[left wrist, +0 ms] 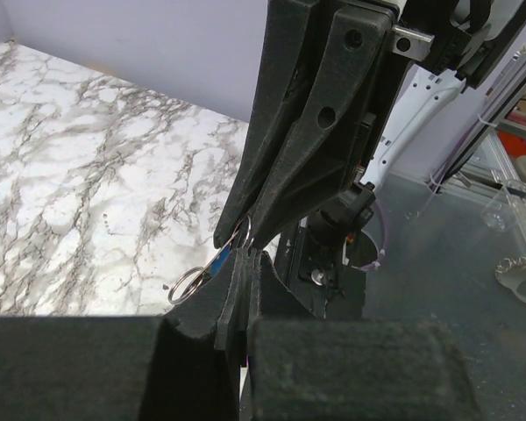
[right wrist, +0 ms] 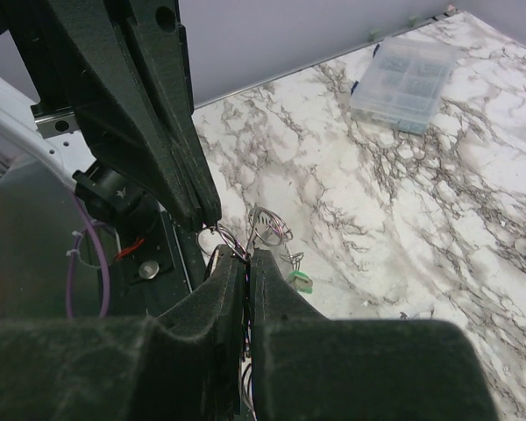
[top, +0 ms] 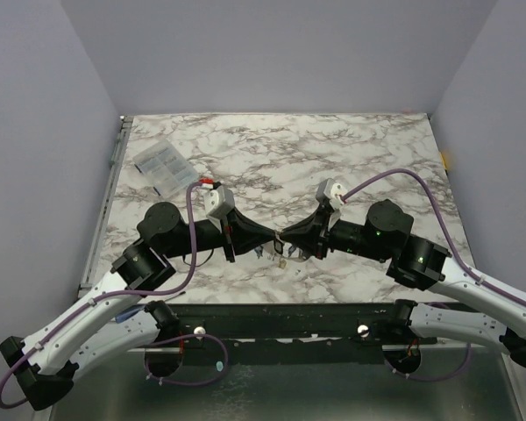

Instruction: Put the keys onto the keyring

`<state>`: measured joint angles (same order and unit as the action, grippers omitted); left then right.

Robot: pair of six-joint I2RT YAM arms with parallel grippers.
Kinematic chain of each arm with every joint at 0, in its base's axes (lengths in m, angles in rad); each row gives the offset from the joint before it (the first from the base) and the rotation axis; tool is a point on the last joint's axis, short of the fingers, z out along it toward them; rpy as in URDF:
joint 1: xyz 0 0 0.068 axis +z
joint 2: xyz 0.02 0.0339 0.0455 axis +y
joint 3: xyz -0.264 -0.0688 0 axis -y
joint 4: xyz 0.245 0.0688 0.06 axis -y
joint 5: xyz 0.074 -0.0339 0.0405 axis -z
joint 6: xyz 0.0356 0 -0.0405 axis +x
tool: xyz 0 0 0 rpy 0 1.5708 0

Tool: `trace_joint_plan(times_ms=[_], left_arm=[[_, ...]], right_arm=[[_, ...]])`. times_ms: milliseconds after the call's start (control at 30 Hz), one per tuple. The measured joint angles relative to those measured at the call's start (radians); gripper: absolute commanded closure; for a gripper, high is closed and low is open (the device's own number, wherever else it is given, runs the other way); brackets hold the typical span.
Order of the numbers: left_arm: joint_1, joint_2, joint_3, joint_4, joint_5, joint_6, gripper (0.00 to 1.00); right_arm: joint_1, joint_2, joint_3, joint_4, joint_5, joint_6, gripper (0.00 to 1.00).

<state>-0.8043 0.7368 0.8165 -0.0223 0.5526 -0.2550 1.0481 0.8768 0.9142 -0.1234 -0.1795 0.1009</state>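
My two grippers meet tip to tip above the table's near edge. The left gripper (top: 273, 237) (left wrist: 245, 255) is shut, with a blue-headed key (left wrist: 217, 260) and its small ring (left wrist: 185, 283) sticking out at its fingertips. The right gripper (top: 291, 239) (right wrist: 243, 255) is shut on the wire keyring (right wrist: 223, 240); it shows in the left wrist view from above (left wrist: 238, 235). In the right wrist view the left gripper's tip (right wrist: 202, 213) touches the keyring. Just beyond the jaws sits a second ring (right wrist: 270, 230). A green-headed key (right wrist: 300, 281) lies on the marble. Small keys lie under the tips (top: 263, 254).
A clear plastic compartment box (top: 162, 167) (right wrist: 405, 74) lies at the table's far left. The marble table (top: 351, 149) ends in a metal front rail (top: 280, 311) just below the grippers. Purple cables loop from both wrists. Grey walls surround the table.
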Motion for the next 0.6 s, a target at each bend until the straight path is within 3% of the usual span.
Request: trace_joint_plan(times_ms=[600], left_arm=[[-0.001,-0.005,-0.079,0.052,-0.098,-0.035,1.0]], right_arm=[[-0.001,-0.006,0.007,-0.04,-0.013,0.004,0.99]])
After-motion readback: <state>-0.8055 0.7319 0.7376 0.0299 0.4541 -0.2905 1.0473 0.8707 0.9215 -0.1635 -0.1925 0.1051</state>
